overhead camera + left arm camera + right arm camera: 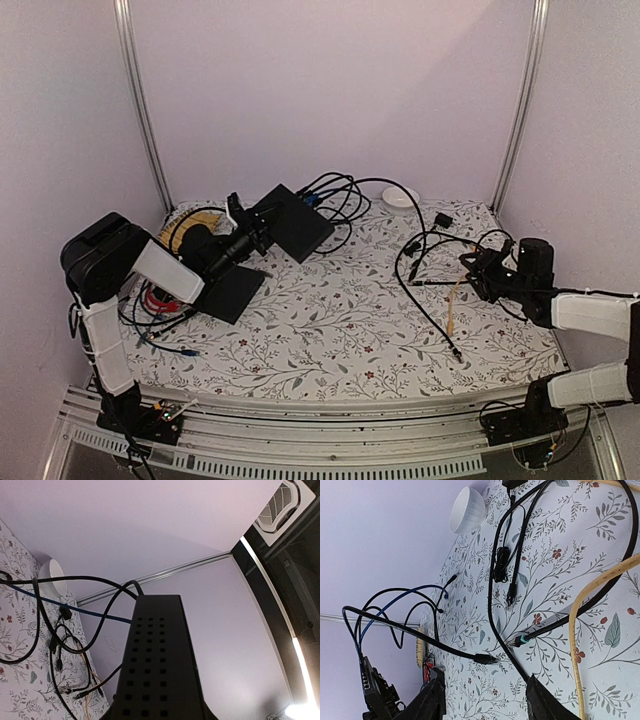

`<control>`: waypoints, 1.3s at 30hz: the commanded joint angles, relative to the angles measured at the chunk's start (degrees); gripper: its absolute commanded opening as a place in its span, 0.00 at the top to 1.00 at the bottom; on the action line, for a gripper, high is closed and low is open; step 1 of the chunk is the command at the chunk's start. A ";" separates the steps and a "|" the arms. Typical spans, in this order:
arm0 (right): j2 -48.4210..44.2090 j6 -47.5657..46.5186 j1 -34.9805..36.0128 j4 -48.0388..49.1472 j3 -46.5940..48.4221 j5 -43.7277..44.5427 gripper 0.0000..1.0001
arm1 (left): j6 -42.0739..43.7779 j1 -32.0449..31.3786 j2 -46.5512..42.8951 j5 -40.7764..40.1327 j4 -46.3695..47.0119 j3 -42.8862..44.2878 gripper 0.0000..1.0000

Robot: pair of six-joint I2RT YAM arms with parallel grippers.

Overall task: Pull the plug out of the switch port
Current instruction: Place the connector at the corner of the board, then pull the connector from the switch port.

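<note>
switch (157,660) casing matt black, perforated; table cover (340,320) probably cloth; bowl (467,510) smooth white.

Soft, even light falls from above in the overhead view, with a lilac cast on the walls and only faint shadows on the worktop (340,330). The metal posts (140,100) bow slightly at the upper corners. From the left wrist, a light strip (301,670) glares white at the lower right, and the switch (160,665) is nearly a silhouette. At the bottom of the right wrist view, the right end effector (487,705) shows dark, blurred fingers (545,705). The cables beyond are sharp.
</note>
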 commanded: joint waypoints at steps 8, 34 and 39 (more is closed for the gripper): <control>-6.20 -1.97 6.18 -8.17 4.99 4.03 0.45 | -1.01 -0.98 -4.95 0.38 11.50 -2.40 1.00; 27.69 -10.16 30.72 2.14 39.96 1.73 0.48 | -5.26 -1.88 -2.54 7.42 13.15 -0.88 1.00; 30.80 -9.51 31.91 3.54 43.03 0.54 0.49 | -5.76 -1.89 -1.75 7.18 13.39 -0.85 1.00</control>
